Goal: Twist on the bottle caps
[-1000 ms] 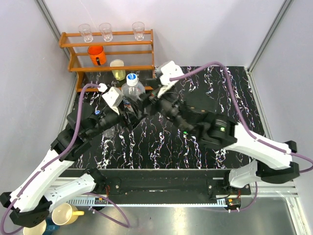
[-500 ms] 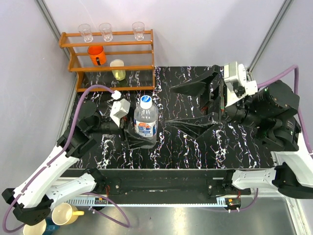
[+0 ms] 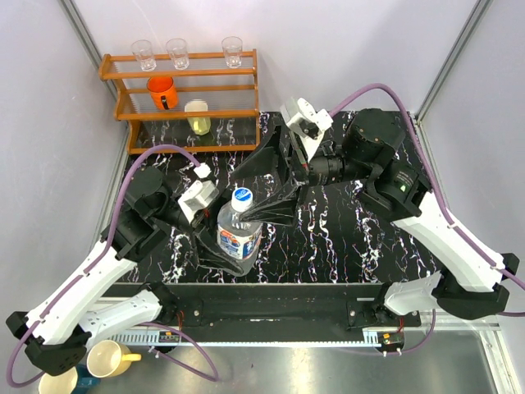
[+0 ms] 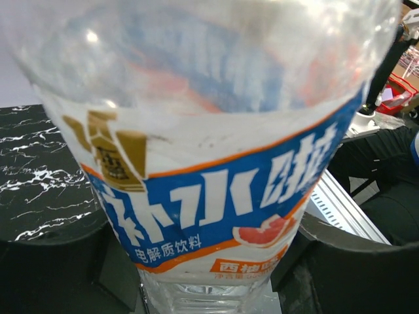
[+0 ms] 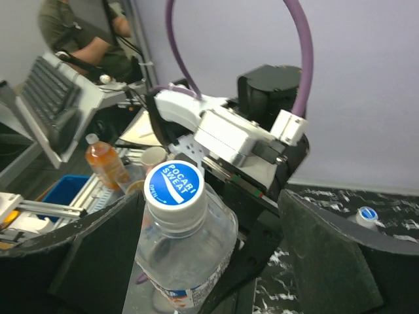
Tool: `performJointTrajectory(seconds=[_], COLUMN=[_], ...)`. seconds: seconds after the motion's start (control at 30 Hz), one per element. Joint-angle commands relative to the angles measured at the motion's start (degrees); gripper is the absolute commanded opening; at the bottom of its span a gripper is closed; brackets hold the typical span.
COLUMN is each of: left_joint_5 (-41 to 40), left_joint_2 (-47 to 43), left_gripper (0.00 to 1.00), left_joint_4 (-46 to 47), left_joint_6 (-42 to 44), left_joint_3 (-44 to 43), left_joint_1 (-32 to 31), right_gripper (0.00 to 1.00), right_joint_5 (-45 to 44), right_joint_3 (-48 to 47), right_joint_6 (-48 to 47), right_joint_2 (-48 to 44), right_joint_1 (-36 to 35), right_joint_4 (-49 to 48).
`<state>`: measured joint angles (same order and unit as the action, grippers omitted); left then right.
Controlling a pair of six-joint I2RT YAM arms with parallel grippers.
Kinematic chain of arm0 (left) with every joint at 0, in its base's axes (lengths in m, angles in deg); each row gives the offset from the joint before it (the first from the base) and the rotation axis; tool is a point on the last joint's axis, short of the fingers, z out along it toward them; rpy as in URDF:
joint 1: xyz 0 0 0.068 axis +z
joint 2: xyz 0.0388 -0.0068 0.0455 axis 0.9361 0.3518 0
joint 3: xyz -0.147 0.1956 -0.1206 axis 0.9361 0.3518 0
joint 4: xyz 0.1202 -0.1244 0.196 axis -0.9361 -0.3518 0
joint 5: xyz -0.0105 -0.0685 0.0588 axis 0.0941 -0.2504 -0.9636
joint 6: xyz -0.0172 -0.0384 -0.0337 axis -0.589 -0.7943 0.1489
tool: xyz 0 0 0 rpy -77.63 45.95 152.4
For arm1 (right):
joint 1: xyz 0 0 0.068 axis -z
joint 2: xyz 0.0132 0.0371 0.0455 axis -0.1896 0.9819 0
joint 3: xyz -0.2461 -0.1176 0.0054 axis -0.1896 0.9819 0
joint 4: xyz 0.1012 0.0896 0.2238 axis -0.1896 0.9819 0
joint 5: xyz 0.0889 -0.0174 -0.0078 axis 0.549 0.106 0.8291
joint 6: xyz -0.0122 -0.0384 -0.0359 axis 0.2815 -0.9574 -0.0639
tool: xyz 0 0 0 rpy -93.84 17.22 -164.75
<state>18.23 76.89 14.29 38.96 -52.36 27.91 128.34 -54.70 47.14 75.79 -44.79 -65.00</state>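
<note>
Ok, bottle [image 3: 239, 234] first: clear plastic w/ a blue, orange and white label, near the front-centre of the black marbled table [image 3: 328, 246]. Its cap [image 5: 174, 186], white w/ a blue top, sits on the neck; we can't tell how far it's threaded on.

Left fingers [image 4: 52, 268] are clamped on the lower body of the bottle. The wrist cam shows a dark finger on each side of the label, w/ the bottle filling the gap btw them. The base is well clear of the table.

Right fingers [image 5: 98, 255] are on the far side at cap height, spread wide. There's one on either side of the cap w/ a clear gap on both sides, and they hold nothing.

Just past the R finger we spot a second cap [image 5: 366, 215], same white and blue, on the table and well apart from the bottle.

Moving out: a wooden rack [image 3: 221, 86] stands at the far-left corner of the table. It has 3 clear glasses [image 3: 177, 52] on top, w/ an orange cup [image 3: 162, 92] and a yellow cup [image 3: 197, 116] lower down.

Off the table at front-left there's a yellow mug [image 3: 111, 359]. In the bkgd of the R wrist view we see a small bottle of orange drink [image 5: 105, 163] and a seated person [image 5: 78, 29].
</note>
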Motion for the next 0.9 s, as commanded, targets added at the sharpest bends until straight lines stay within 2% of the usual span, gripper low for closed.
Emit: performJointTrajectory(seconds=[0.0, 0.33, 0.57, 0.67, 0.7, 0.77, 0.87], left_joint_5=[4.07, -0.23, -1.99, -2.43, -2.78, -3.04, -4.45], left_joint_2=[-0.39, -0.74, -0.82, -0.82, -0.91, -1.0, -1.35], left_gripper=[0.36, 0.36, 0.36, 0.36, 0.36, 0.36, 0.36], left_joint_4=[4.8, 4.19, 3.66, 3.4, 3.23, 2.7, 1.47], left_joint_6=[0.27, 1.67, 2.2, 2.47, 2.47, 3.08, 4.31], left_joint_3=[-0.43, -0.25, 0.01, 0.01, 0.01, 0.27, 0.45], left_joint_1=[0.01, 0.1, 0.1, 0.19, 0.19, 0.19, 0.36], right_gripper=[0.9, 0.82, 0.69, 0.62, 0.55, 0.49, 0.35], right_joint_5=[9.23, 12.49, 13.63, 13.89, 13.81, 13.89, 13.63], right_joint_3=[1.27, 3.04, 3.04, 3.04, 3.13, 3.04, 3.39], right_joint_6=[6.38, 11.74, 13.85, 14.2, 14.29, 14.47, 14.56], right_joint_2=[-0.59, 0.29, 1.16, 1.43, 1.6, 1.61, 1.52], right_joint_1=[0.62, 0.53, 0.53, 0.53, 0.53, 0.53, 0.62], right_joint_4=[-10.8, -17.14, -20.83, -21.27, -21.36, -21.45, -21.36])
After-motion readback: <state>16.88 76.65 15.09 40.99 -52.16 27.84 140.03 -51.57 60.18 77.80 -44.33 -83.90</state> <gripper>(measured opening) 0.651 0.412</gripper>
